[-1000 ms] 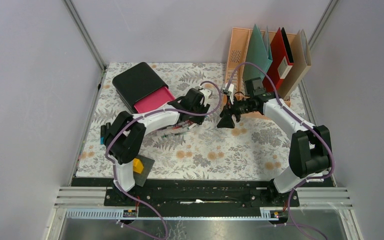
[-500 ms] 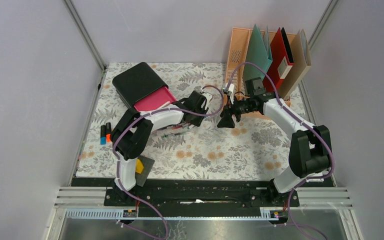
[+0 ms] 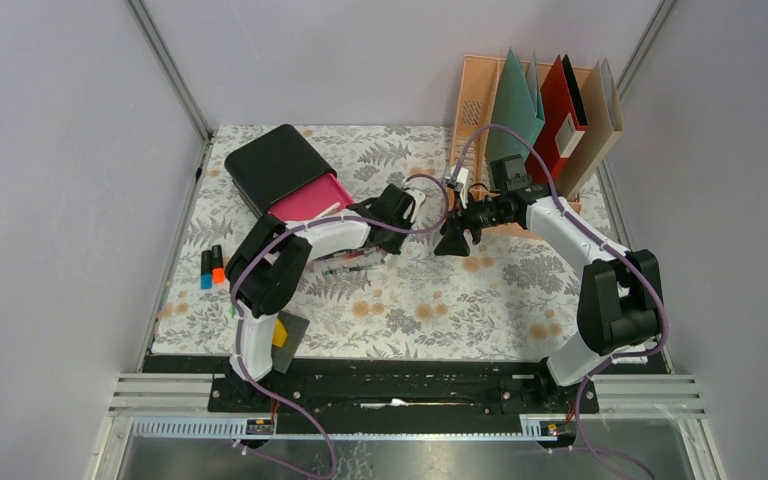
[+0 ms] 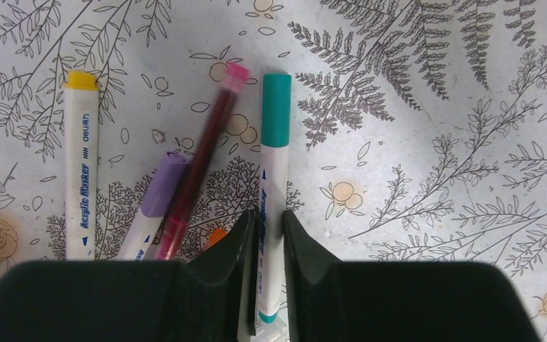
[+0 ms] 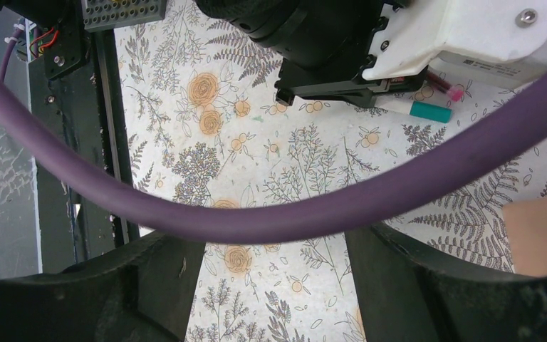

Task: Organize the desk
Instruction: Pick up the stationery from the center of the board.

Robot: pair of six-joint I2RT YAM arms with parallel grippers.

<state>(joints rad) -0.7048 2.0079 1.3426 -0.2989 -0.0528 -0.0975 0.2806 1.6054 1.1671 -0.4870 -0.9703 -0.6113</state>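
The left gripper (image 4: pixel 269 222) is clamped on a teal-capped white marker (image 4: pixel 275 142) down on the desk (image 3: pixel 430 310), just right of the black drawer box (image 3: pixel 278 165), whose pink drawer (image 3: pixel 307 200) stands open. The right gripper (image 3: pixel 452 243), fingers spread with nothing between them, hangs above the fern-print cloth farther right of that box. Plain grey walls (image 3: pixel 360 50) enclose the desk.

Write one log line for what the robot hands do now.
left gripper: shut on teal-capped white plastic marker lying on floral-cloth desk | right gripper: open, empty, above desk
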